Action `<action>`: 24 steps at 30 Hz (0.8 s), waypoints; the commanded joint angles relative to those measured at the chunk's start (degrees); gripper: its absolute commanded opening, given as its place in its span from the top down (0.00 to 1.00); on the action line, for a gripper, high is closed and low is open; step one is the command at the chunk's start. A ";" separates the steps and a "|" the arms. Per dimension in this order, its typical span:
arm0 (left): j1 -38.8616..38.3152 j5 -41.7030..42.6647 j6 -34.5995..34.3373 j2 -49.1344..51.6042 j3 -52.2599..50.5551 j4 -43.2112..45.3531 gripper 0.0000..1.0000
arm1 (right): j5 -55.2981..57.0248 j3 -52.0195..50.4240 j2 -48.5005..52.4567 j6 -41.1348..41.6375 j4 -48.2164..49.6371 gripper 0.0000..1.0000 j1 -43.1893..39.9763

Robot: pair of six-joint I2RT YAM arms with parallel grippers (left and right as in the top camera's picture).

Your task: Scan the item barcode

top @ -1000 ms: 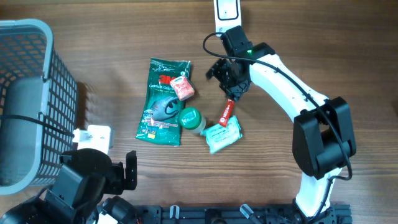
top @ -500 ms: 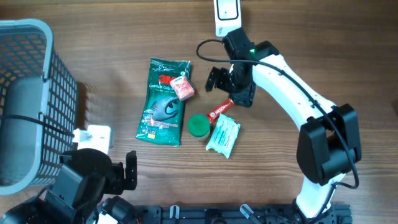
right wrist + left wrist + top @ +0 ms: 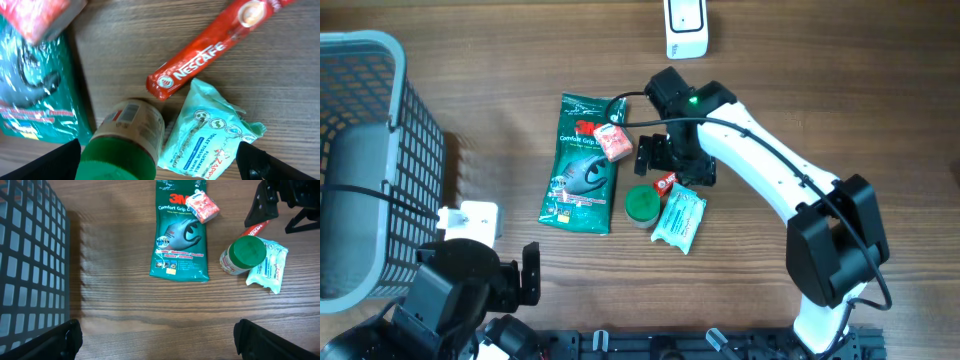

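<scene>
Table: wooden top, seen from the robot's side.
Scanner: white unit at the far edge, well apart from the items.
Items: a cluster at mid-table, all lying on the wood.
Glove packet: green 3M Comfort Grip pack, flat, at the left of the cluster.
Small box: red and white, resting on the packet's upper right corner.
Jar: green-lidded, just right of the packet's lower end; a barcode shows on its label in the right wrist view. Upright or tilted, I cannot tell.
Nescafé stick: red, lying slantwise, one end near the jar.
Wipes pack: pale teal toilet tissue wipes, touching the jar's right side, just below the stick.
Right gripper: above the stick, fingers spread wide, nothing between them.
Left gripper: raised at the near left, fingers spread wide, holding nothing, well apart from the items.
Basket: grey mesh at the left edge.
</scene>
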 commanded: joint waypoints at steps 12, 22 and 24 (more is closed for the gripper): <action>0.20 -0.52 -0.74 -0.31 0.17 0.11 0.00 | 10.03 -2.12 -1.77 -7.78 2.97 0.08 10.62; 0.20 -0.52 -0.74 -0.31 0.17 0.11 0.00 | 10.88 -0.31 -1.79 -34.25 -2.56 0.18 10.64; 0.20 -0.52 -0.72 -0.31 0.17 0.11 0.00 | 10.88 3.15 -1.79 -36.28 -4.94 0.14 10.64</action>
